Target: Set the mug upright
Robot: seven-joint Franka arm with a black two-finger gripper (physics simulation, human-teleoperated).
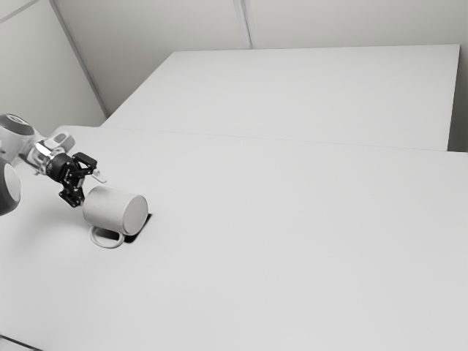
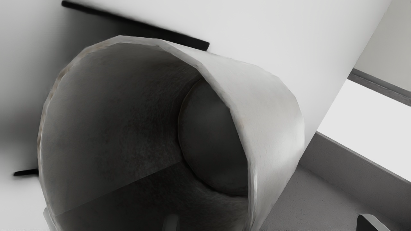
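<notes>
Claw [image 1: 89,190], its two fingers [image 2: 367,224] wide apart, near one mug [image 1: 113,210] on its side.

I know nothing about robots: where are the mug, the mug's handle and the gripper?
Mug [image 2: 273,118]: wrist view, on its outer wall.
Mug's handle [image 1: 108,246]: exterior view, on the lowest part of its loop.
Gripper [image 1: 90,189]: exterior view, midway between its fingertips.
</notes>
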